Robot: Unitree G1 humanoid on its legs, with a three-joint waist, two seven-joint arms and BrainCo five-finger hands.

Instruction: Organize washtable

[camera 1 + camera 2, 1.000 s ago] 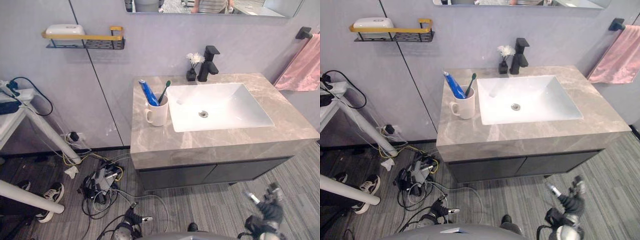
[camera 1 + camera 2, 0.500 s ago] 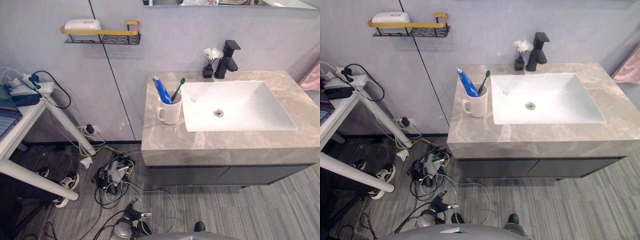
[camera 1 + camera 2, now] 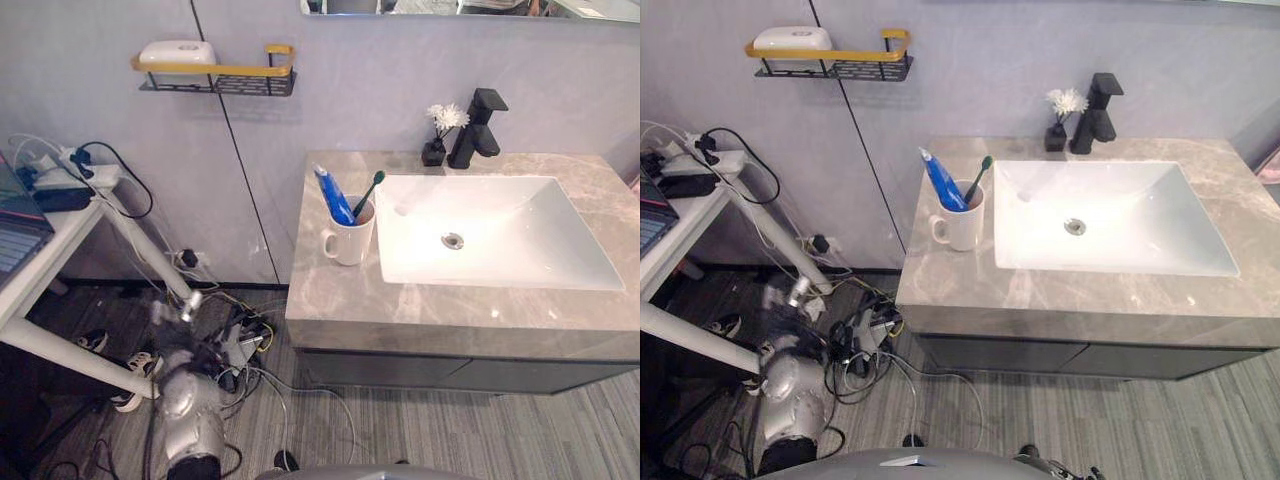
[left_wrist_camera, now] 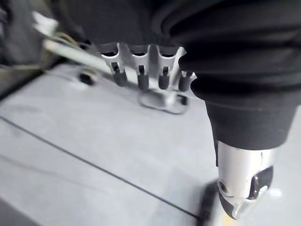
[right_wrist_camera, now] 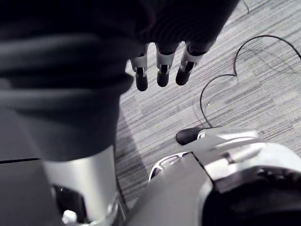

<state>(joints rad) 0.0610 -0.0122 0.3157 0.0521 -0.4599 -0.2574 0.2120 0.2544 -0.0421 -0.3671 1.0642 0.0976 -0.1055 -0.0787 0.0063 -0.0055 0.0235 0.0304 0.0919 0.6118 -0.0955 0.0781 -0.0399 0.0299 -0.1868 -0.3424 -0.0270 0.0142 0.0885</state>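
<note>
Head camera is swinging toward the robot's left: the whole scene is sitting further right than a second ago. That is a view shift, and nothing on the washtable (image 3: 330, 300) is moving.

Real change: the left hand (image 4: 141, 77), low at the frame bottom half a second ago, is now coming up at the lower left of the head views. It is passing over the floor cables (image 3: 225, 350) beside the white desk (image 3: 65, 240), well apart from the counter. In its wrist view the fingers are hanging straight and relaxed, thumb apart, holding nothing. The right hand (image 5: 161, 75), seen low right a second ago, is hanging over the floor in its wrist view, fingers straight and empty too.

Task items are sitting untouched. The white mug (image 3: 350, 240) is standing upright on the counter just left of the basin (image 3: 520, 250), carrying the blue toothpaste tube (image 3: 333, 195) and the green toothbrush (image 3: 368, 190), both leaning. The small vase (image 3: 437, 140) with a white flower and the black faucet (image 3: 480, 125) are standing at the back edge. The wall shelf (image 3: 215, 72) to the left is holding one white object (image 3: 178, 52) — cannot tell what.

Judgement: work is only just starting. The left arm is lifting as the lead, probably heading for the mug side of the counter, which is nearest to it — a long reach remains.
</note>
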